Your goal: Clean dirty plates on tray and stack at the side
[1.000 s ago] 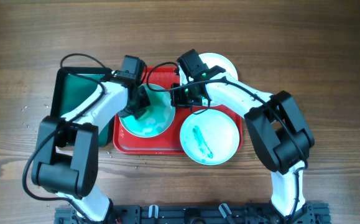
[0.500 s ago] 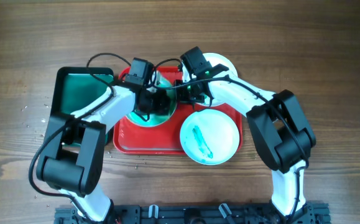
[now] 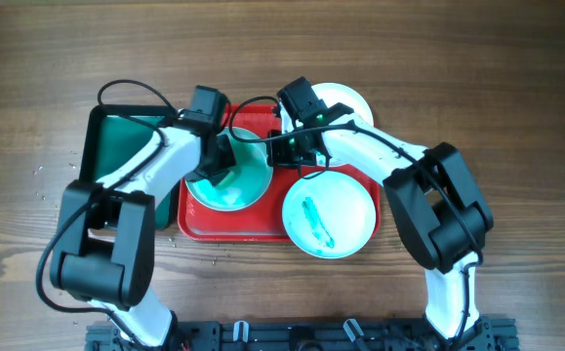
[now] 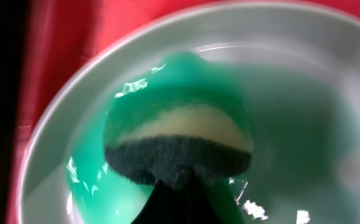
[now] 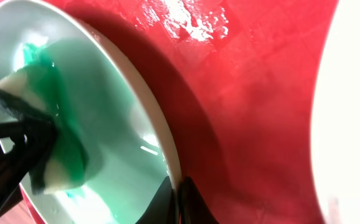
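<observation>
On the red tray (image 3: 255, 230) a plate (image 3: 248, 187) wet with teal-green liquid stands tilted. My left gripper (image 3: 219, 166) is shut on a green-and-cream sponge (image 4: 180, 140) and presses it into the plate's bowl (image 4: 304, 93). My right gripper (image 3: 282, 148) is shut on that plate's right rim (image 5: 167, 149), one finger on each side (image 5: 178, 190). In the right wrist view the sponge (image 5: 46, 158) lies against the plate's inner face. A second plate (image 3: 329, 214) with a teal smear lies at the tray's front right. A clean white plate (image 3: 350, 99) sits on the tray's back right corner.
A dark green tray (image 3: 116, 136) lies left of the red one, under the left arm. Black cables loop over both wrists near the back of the trays. Bare wooden table surrounds everything.
Half a second ago the left gripper and sponge were further back and right on the plate; now they have swept to the front left again. The right gripper keeps its grip on the rim.
</observation>
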`<state>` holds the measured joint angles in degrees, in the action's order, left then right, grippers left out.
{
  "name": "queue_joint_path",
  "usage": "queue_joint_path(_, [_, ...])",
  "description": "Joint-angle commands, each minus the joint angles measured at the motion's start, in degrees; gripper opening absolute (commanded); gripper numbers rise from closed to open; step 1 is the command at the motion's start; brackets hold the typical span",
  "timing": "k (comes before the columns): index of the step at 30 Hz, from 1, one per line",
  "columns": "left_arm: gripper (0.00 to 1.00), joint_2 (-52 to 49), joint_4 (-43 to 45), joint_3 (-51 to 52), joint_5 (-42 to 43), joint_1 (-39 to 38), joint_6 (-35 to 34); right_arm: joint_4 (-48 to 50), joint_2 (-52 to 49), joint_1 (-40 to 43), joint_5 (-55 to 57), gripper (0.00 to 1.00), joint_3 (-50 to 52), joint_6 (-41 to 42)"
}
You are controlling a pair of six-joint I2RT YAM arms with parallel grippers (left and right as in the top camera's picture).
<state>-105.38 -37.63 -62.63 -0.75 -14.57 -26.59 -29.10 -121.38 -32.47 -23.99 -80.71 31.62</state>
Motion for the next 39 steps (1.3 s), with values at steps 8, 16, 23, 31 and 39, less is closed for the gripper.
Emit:
queue_joint_path(8, [0.04,-3.4,13.5,3.4,24.1,-0.3,16.7,0.2,0.7,0.3,0.0,0.04,0.6,-0.2])
queue_joint_path(16, [0.04,-3.3,3.3,-1.4,-16.7,-0.1,-1.2,-0.3,0.7,0.3,1.1,0.04,0.6,-0.2])
queue_joint_path(23, [0.04,0.1,-23.2,-22.1,-16.2,0.6,-2.7,-2.9,0.9,0.3,3.2,0.04,-0.7,-0.2])
queue_joint_path(31, [0.04,7.5,-28.7,-29.0,-11.7,6.8,-2.6,-12.4,9.0,-1.8,19.4,0.04,-5.6,-6.7])
queue_joint_path(39, [0.04,7.3,-29.3,-28.1,-10.0,10.1,-2.6,-13.4,18.7,-15.5,60.4,0.04,-5.6,-13.9])
